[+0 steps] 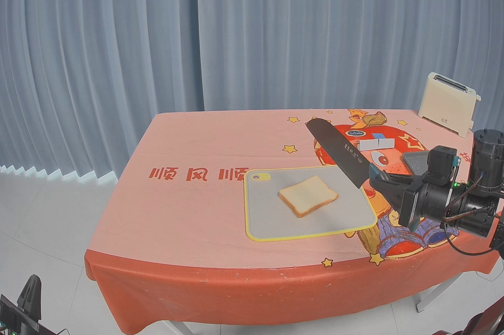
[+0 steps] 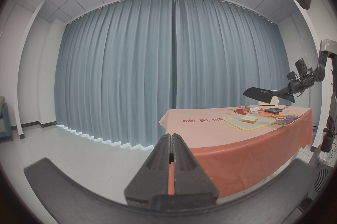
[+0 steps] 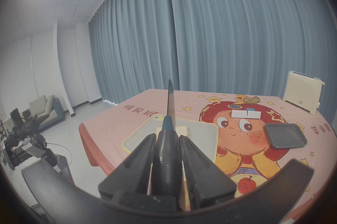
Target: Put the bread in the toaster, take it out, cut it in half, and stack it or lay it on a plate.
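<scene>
while beside board (image 1: 262, 218), tray (image 1: 415, 161) and blocks (image 1: 376, 144)

right arm (image 1: 462, 199) stretched forward at the robot's right, wrist roughly level, right gripper (image 1: 386, 178) clamped on a knife (image 1: 338, 152) handle, blade angled up and left, left gripper (image 2: 171, 140) low at the robot's left, fingers pressed together

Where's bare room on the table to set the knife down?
Widest bare patch: the left half of the table, between the cutting board and the left edge. Also a strip behind the board up to the far edge. Crowded right: white block, tray, toaster, plus the right gripper holding the knife aloft.
</scene>
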Robot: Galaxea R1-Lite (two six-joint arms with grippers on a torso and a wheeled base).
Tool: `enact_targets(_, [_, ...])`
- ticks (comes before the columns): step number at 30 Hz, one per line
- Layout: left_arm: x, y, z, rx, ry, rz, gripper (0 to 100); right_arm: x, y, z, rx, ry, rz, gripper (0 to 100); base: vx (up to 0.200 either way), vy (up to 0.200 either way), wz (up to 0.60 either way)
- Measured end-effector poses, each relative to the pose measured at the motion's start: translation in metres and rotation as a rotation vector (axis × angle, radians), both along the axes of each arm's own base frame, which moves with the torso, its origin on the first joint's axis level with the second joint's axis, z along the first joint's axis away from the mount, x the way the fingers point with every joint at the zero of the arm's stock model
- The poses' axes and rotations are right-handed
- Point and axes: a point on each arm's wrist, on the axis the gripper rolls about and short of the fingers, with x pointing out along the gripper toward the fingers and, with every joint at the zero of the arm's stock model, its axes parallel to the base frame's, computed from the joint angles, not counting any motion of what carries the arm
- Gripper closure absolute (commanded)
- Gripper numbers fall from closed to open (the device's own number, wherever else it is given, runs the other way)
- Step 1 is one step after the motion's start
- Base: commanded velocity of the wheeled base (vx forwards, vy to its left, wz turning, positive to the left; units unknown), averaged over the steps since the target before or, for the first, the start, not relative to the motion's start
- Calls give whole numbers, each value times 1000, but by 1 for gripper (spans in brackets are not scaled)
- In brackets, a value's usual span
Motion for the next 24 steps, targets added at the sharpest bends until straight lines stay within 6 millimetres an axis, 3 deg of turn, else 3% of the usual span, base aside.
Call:
enact_targets(9, [-4, 0, 24, -3, -234, 1, 100, -2, 0, -3, -9, 9, -2, 100, 0, 0, 0])
enact_targets(24, [-4, -1, 26, 26, -254, -55, 100, -4, 0, -3, -10, 7, -4, 100, 0, 0, 0])
